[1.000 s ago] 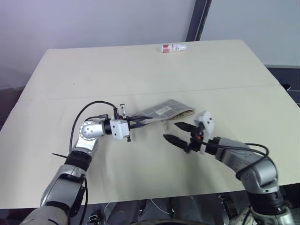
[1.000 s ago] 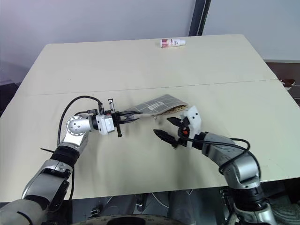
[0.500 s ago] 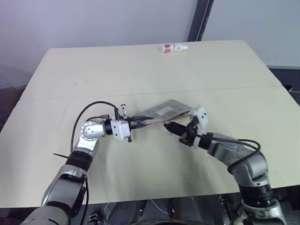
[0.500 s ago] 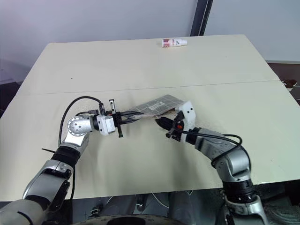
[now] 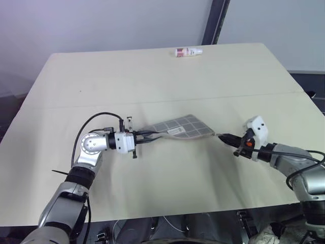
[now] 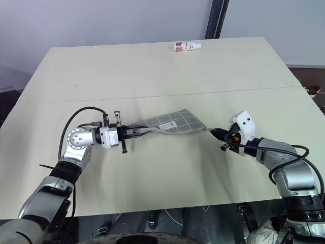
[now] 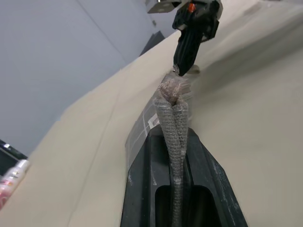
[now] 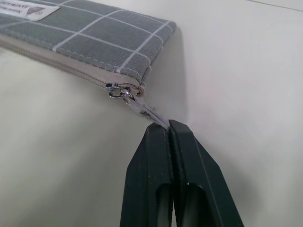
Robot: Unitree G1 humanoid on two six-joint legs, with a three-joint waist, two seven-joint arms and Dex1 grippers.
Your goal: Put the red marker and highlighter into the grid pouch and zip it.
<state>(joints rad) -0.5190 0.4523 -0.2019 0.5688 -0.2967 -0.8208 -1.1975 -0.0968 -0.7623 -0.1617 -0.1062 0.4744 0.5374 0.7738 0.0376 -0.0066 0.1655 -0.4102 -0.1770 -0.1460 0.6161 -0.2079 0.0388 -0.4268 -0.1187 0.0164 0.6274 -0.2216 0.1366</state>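
You are seeing the left gripper pinching one end of the grid pouch while the right gripper is clamping its zipper tab.

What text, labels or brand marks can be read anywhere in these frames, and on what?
None can be read.
White label patch on the grid pouch: dark print, too blurred to read.
Red label on the small white bottle at the table's far edge: too small to read.

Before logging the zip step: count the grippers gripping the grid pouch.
2. The left gripper pinches the grid pouch at its left end; the right gripper pinches the zipper pull at its right end.
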